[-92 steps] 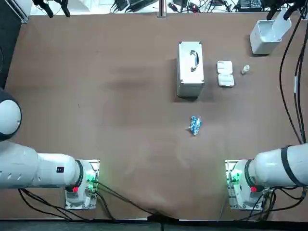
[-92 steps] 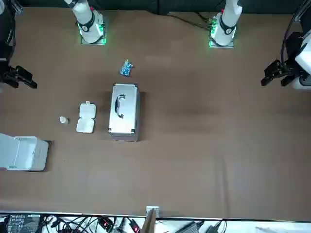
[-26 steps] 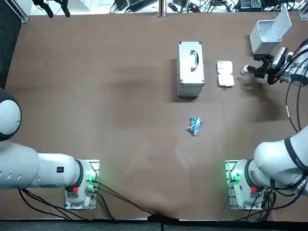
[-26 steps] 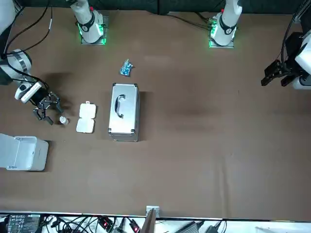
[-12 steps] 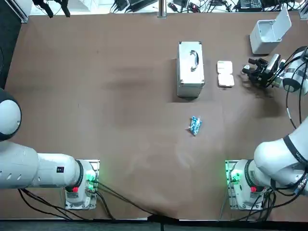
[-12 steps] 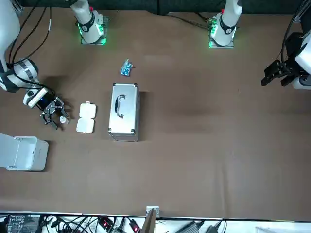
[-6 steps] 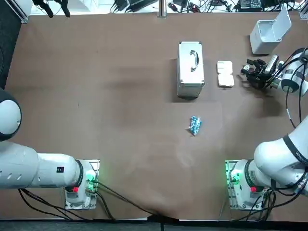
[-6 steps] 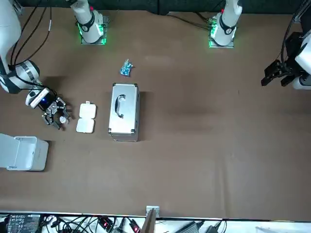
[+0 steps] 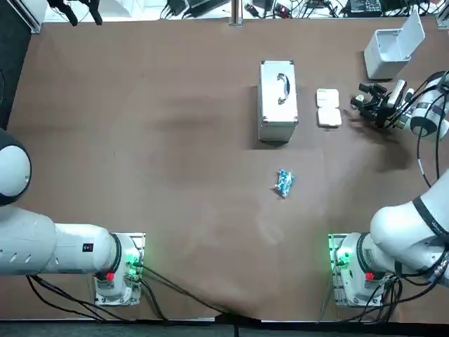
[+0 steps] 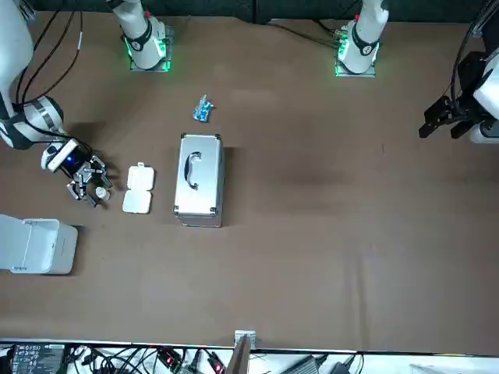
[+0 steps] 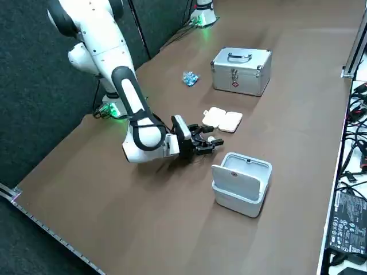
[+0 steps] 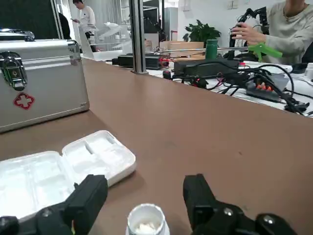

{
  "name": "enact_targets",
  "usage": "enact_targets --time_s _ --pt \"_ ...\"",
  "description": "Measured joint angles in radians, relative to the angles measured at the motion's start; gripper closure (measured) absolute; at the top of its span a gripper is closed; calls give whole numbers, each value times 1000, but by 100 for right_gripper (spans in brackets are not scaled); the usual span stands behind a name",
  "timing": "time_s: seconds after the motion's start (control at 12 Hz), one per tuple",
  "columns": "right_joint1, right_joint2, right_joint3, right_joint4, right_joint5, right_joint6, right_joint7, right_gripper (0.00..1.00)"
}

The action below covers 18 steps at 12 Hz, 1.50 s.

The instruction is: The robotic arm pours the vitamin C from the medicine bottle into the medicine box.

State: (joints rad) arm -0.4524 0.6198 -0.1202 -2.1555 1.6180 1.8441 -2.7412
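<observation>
Right gripper [image 12: 144, 183] had swung in near the brown table's [image 12: 195, 127] right edge, fingers [image 12: 89, 198] spread astride one medicine bottle [image 12: 146, 223] beside one medicine box [image 12: 63, 169]; two people [image 12: 289, 27] beyond.

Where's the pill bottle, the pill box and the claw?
medicine bottle [image 12: 145, 224]: right wrist view, its top.
medicine box [image 12: 100, 155]: right wrist view, both open halves.
right gripper [image 12: 145, 188]: right wrist view, midway between open fingers flanking bottle.

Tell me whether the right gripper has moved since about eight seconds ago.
Yes. In the front view the right gripper has moved toward the medicine box and now sits open, straddling the medicine bottle.
</observation>
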Motion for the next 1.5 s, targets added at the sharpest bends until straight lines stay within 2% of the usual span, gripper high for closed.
enact_targets --time_s 0.33,0.92,1.5 --pt "-9 12 -12 0 0 -4 -5 4" --pt "-10 41 -13 2 0 -3 -7 5" --pt "-10 48 -17 6 0 36 -6 14"
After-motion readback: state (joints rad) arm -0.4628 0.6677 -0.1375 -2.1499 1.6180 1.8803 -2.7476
